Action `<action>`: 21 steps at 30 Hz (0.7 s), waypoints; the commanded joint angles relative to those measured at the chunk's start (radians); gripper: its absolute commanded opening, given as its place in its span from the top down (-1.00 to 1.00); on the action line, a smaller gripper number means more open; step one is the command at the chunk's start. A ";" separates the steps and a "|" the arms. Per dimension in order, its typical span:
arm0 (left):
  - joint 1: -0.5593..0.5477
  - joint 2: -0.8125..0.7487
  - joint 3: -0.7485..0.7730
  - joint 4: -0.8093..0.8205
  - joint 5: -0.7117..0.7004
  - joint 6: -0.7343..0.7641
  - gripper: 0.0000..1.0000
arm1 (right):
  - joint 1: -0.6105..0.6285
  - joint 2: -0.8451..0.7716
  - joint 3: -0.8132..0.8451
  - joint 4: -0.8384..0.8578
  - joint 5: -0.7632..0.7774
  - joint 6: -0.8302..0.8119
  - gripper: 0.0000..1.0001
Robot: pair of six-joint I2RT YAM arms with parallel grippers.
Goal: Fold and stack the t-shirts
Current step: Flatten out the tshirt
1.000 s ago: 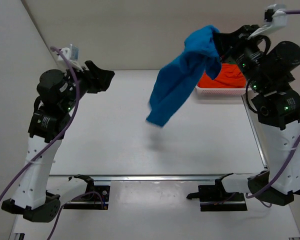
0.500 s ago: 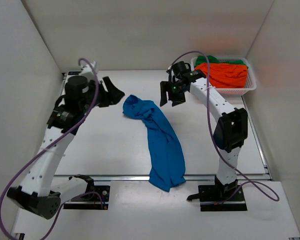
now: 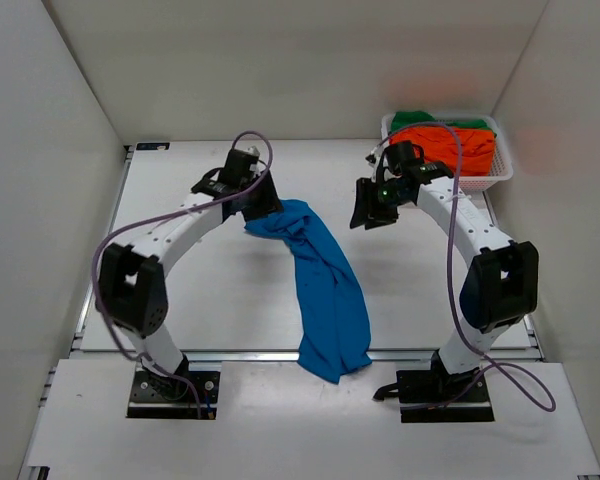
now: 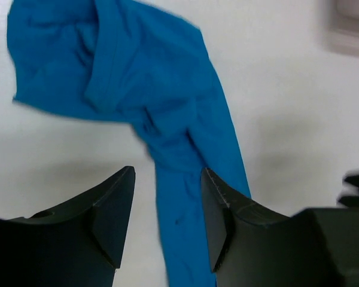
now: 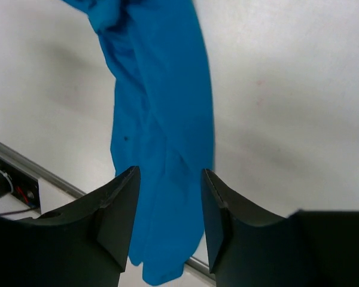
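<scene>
- Since half a second ago, the left arm has been swung to the right and its left gripper [image 3: 263, 200] brought over the far end of the blue t-shirt [image 3: 325, 280]; the right gripper [image 3: 368, 210] has been shifted only slightly, and the shirt has not been moved.
- On the white table [image 3: 200, 290] the blue t-shirt is laid as a long, twisted strip from the far centre to the near edge, which its near end overhangs.
- A white mesh basket [image 3: 505, 162] is seen at the far right corner, with the orange t-shirt [image 3: 450, 145] heaped in it and the green t-shirt [image 3: 420, 118] behind that.
- The left gripper is held spread and empty just above the bunched far end, where the collar appears to lie.
- The right gripper is likewise spread and empty, held beside the shirt's far right.
- The cloth is judged light, limp and clingy, so it will sag and twist when lifted. It is best pinched at two far corners or shoulders and drawn flat, not grabbed mid-strip.
</scene>
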 commanded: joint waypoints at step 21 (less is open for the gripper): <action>0.051 0.416 0.251 -0.033 -0.144 0.028 -0.07 | -0.018 -0.173 -0.212 0.039 0.023 0.067 0.11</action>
